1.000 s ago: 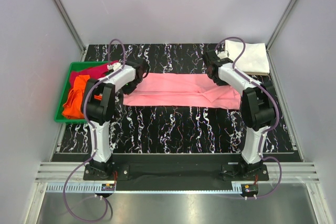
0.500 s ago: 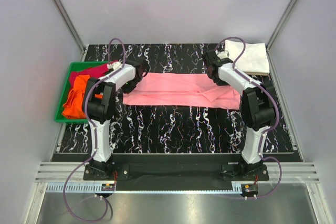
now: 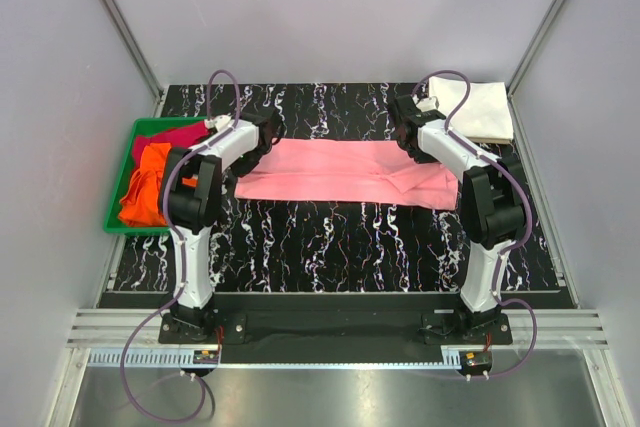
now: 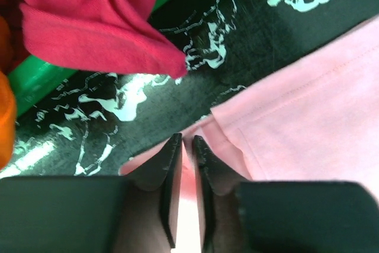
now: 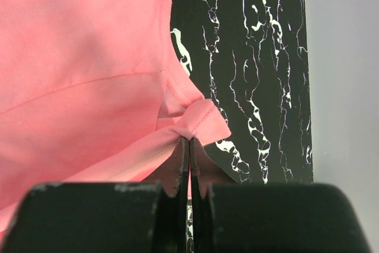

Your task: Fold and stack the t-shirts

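Pinching pink shirt (image 3: 340, 172) far corner with right gripper (image 5: 189, 146), left gripper starting to open.

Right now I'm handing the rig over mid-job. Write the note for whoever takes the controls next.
Left gripper: starting to open at the left end of the pink shirt, close to the green tray.
Right gripper: shut on a bunched corner at the pink shirt's right end.
Pink shirt: lies as a long band on the table between the two grippers.
White shirt: folded, at the far right corner.
Orange shirt and magenta shirt: crumpled in the tray.
Done: the white shirt looks folded.
Left: finish folding the pink shirt, stack it, then fold and stack the orange and magenta shirts.
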You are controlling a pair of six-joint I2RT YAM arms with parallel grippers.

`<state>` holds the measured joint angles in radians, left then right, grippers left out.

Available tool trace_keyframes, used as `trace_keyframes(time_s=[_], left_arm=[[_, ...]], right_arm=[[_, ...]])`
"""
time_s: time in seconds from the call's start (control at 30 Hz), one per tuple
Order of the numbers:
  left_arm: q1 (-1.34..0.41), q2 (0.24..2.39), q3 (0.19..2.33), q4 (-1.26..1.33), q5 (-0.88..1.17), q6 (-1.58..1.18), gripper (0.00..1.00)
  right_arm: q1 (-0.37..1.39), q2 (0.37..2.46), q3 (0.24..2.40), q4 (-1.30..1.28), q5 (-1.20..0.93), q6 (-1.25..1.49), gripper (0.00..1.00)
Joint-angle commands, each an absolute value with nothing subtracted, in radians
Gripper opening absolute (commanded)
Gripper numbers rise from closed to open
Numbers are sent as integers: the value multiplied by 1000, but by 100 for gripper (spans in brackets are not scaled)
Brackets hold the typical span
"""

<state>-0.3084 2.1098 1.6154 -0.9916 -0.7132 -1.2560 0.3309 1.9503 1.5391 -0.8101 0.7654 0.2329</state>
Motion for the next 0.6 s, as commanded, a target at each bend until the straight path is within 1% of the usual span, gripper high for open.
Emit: trace_keyframes(time_s=[0.0, 0.1, 0.17, 0.37, 0.43, 0.57], left_arm=[[-301, 2085, 1658, -1005, -808, -1246, 24], [-301, 2047, 1655, -1009, -851, -1233, 33], [-301, 2010, 1651, -1012, -876, -1220, 35], [-345, 1927, 1615, -1005, -905, -1184, 39], [-362, 1925, 1623, -991, -867, -1146, 41], [-380, 1954, 1632, -938, -779, -1085, 41]], right_arm=[[324, 1953, 1572, -821, 756, 258, 0], [324, 1954, 1575, -819, 738, 259, 0], [324, 1957, 1580, -821, 735, 261, 0], [324, 1965, 1598, -819, 729, 255, 0], [324, 1970, 1603, -821, 732, 253, 0], [325, 1985, 1623, -824, 738, 249, 0]])
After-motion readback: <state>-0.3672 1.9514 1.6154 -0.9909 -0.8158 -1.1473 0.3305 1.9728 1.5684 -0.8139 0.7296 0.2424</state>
